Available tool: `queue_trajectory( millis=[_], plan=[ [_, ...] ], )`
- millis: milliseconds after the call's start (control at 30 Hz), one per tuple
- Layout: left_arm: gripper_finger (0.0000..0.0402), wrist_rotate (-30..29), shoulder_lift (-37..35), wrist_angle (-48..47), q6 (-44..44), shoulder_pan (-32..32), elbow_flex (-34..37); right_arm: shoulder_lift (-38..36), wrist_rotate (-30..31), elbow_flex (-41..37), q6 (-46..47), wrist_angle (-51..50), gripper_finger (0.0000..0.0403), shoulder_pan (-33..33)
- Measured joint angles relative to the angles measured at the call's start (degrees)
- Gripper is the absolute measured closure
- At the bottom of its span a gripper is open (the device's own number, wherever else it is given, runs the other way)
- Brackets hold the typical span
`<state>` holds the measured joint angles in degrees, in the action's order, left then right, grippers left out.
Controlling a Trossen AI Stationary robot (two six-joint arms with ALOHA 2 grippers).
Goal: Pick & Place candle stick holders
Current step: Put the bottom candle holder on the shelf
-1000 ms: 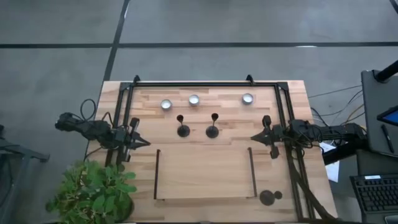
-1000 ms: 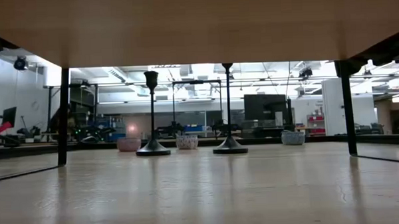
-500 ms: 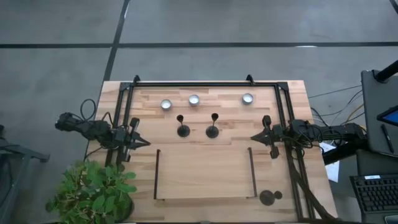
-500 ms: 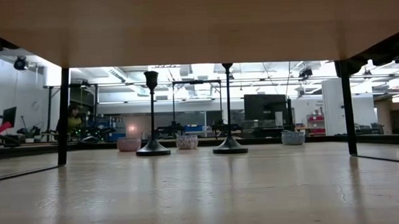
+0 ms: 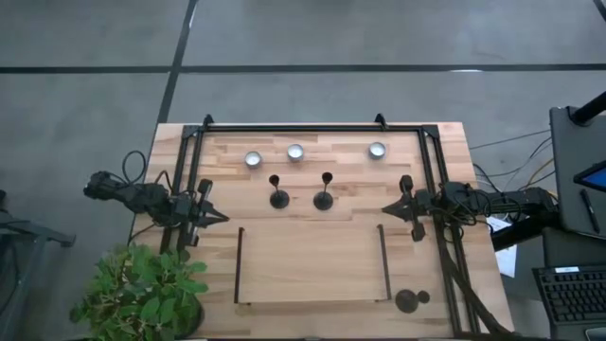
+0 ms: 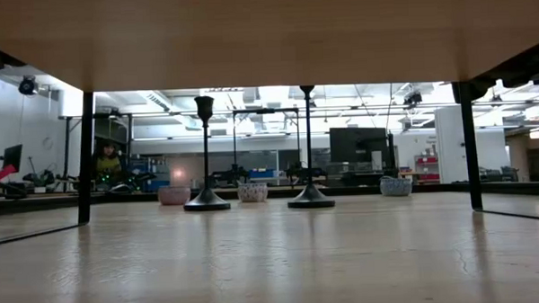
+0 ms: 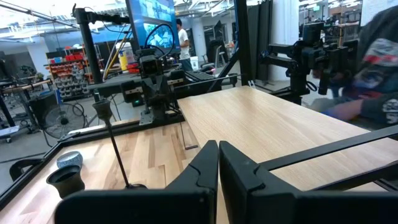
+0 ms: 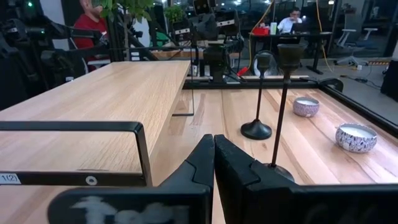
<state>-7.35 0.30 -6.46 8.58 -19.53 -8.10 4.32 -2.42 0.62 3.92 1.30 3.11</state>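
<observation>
Two candle stick holders (image 5: 278,199) (image 5: 324,200) are standing mid-table; a third (image 5: 409,301) is maybe lying near the right corner. The left gripper (image 5: 220,217) and right gripper (image 5: 386,210) are waiting closed, holding nothing.

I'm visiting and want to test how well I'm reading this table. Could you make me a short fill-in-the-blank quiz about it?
1. Standing upright mid-table are ____ black candle stick holders.
2. Behind them sits a row of ____ small round tealight cups.
3. The jaws of the left gripper and the right gripper are both ____.
4. A third holder sits near the table's front ____ corner.

Answers: two; three; shut; right
</observation>
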Motion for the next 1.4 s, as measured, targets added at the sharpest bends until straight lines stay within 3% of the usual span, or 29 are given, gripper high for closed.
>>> queue_trajectory(
  millis=[200,467,700,867,1033,1233,1400],
  plan=[
    [0.0390,0.0,0.0,0.0,0.0,0.0,0.0,0.0,0.0,0.0,0.4,0.4,0.0394,0.0],
    [0.0390,0.0,0.0,0.0,0.0,0.0,0.0,0.0,-5.4,0.0,25.3,10.7,0.0394,0.4],
    [0.0390,0.0,0.0,0.0,0.0,0.0,0.0,0.3,-21.9,1.4,38.0,23.9,0.0394,1.9],
    [0.0390,0.0,0.0,0.0,0.0,0.0,0.0,2.2,-14.8,7.3,37.2,18.5,0.0394,7.8],
    [0.0390,0.0,0.0,0.0,0.0,0.0,0.0,9.0,-7.2,14.4,34.0,10.7,0.0394,16.0],
    [0.0390,0.0,0.0,0.0,0.0,0.0,0.0,22.3,4.3,27.8,39.3,-11.0,0.0394,26.3],
    [0.0390,0.0,0.0,0.0,0.0,0.0,0.0,36.0,5.6,40.7,46.4,-21.1,0.0394,33.0]
  ],
)
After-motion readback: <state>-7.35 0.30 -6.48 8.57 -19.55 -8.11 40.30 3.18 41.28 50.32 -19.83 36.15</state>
